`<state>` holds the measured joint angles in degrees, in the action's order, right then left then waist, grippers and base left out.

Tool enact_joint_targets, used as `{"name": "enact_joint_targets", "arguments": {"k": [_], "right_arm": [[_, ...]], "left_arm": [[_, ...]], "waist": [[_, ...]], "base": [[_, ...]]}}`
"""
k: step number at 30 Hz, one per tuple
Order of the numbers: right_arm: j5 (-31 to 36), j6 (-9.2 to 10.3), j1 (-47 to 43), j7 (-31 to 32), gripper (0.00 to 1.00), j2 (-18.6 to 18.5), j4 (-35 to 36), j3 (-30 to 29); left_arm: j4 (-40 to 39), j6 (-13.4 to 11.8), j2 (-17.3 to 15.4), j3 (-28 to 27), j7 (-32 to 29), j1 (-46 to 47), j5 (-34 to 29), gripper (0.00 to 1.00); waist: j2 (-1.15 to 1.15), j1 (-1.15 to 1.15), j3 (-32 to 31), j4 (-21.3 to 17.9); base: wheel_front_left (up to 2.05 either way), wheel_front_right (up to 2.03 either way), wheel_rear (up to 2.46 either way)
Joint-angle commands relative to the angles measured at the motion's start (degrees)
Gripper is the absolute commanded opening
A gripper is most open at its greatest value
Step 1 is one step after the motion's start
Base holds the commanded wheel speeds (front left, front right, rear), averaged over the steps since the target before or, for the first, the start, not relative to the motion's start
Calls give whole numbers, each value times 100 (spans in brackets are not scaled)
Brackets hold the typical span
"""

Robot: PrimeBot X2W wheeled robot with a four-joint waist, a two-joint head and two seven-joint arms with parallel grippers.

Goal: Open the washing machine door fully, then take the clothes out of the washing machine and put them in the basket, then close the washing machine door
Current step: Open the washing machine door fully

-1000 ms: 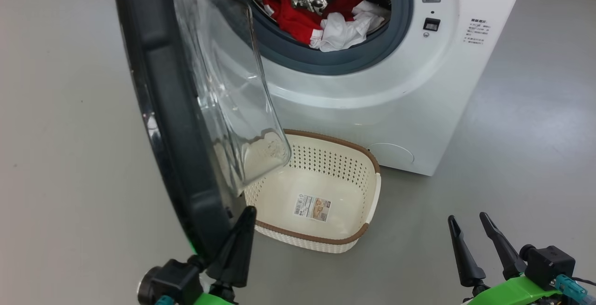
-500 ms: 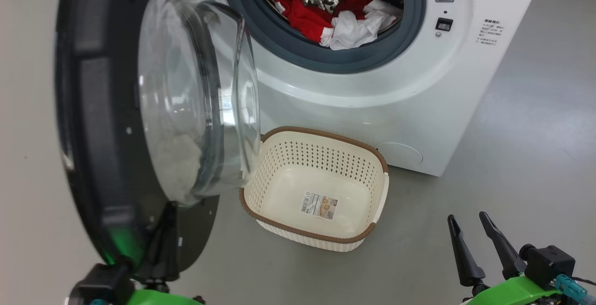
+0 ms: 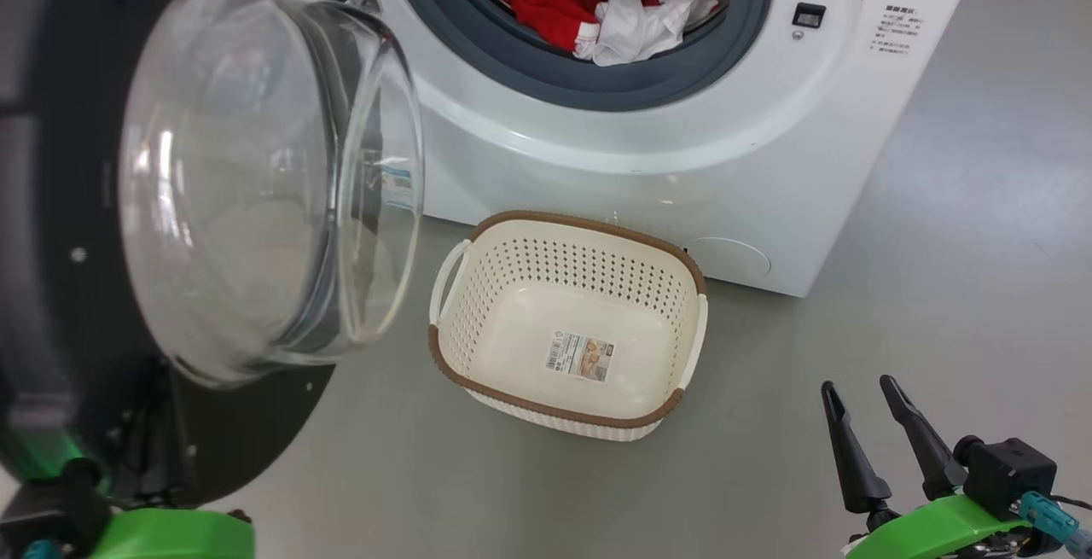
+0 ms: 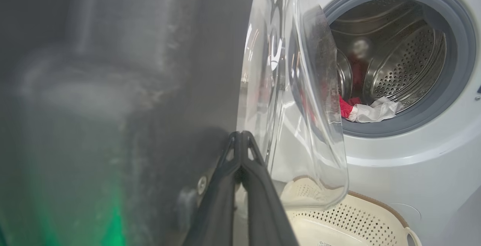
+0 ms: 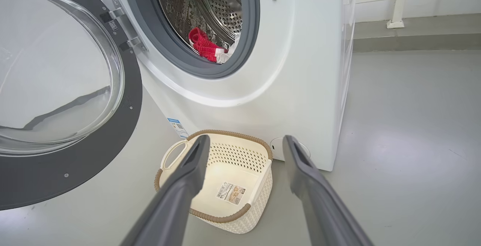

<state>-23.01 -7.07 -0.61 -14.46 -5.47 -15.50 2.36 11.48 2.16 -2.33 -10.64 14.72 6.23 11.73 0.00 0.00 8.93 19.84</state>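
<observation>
The washing machine (image 3: 648, 158) stands with its round door (image 3: 256, 175) swung wide to the left, the glass bowl facing me. Red and white clothes (image 3: 597, 13) lie at the drum's mouth, also seen as clothes (image 5: 204, 45). On the floor in front sits the cream basket (image 3: 554, 410), nothing in it but a sticker. In the left wrist view my left gripper (image 4: 240, 136) is shut, its tips pressed against the door's black rim (image 4: 131, 88) beside the glass. My right gripper (image 3: 857, 388) hangs open at the lower right, right of the basket, holding nothing.
Grey floor spreads all around. A round cover (image 3: 725, 260) sits low on the machine's front beside the basket. Behind the machine, a low kerb (image 5: 413, 39) and a white railing post (image 5: 398, 2) show in the right wrist view.
The door has swung further open to the left, and my left arm went left with it. The head camera shifted slightly. The right gripper has stayed put.
</observation>
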Motion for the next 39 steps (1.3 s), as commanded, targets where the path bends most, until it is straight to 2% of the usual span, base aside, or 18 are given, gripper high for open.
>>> {"name": "enact_joint_targets", "arguments": {"k": [1,15,39], "right_arm": [[64,-42,248,-53,100,-98,153,119],[93,-42,380,-54,100,-175,156,138],[122,-42,634,-54,100,-351,212,195]], "left_arm": [[-65,20,-200,-429,28,234,-52,0],[446,172,-596,-1602,28,740,-292,0],[1891,329,-1403,-2761,28,1940,-455,0]], "waist": [[0,0,43,-26],[0,0,246,-99],[0,0,714,-288]], "base": [[0,0,0],[0,0,0],[0,0,0]]}}
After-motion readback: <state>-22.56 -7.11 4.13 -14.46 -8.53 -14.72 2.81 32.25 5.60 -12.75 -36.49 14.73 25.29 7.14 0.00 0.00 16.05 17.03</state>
